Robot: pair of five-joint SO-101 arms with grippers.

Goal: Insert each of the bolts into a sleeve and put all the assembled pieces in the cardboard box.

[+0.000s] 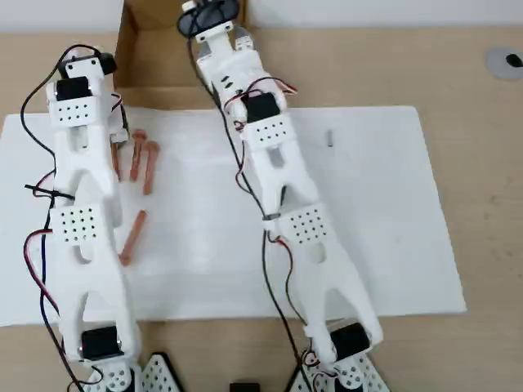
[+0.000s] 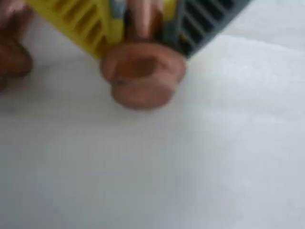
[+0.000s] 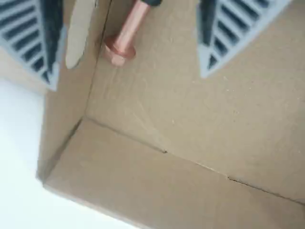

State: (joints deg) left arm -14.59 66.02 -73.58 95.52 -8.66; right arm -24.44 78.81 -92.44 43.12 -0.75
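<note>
Hanging inside the cardboard box (image 3: 190,119), the right gripper (image 3: 128,76) is gaping wide beside a copper bolt (image 3: 125,40) at the box wall, apparently finishing a drop-off, while the left gripper (image 2: 143,28) is clenching a second bolt (image 2: 143,76) just over the white sheet (image 1: 368,212), likely needing a sleeve next.

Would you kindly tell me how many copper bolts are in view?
5 bolts: three loose on the white sheet, one in the left pincer, one inside the cardboard box. Others may be hidden.
</note>
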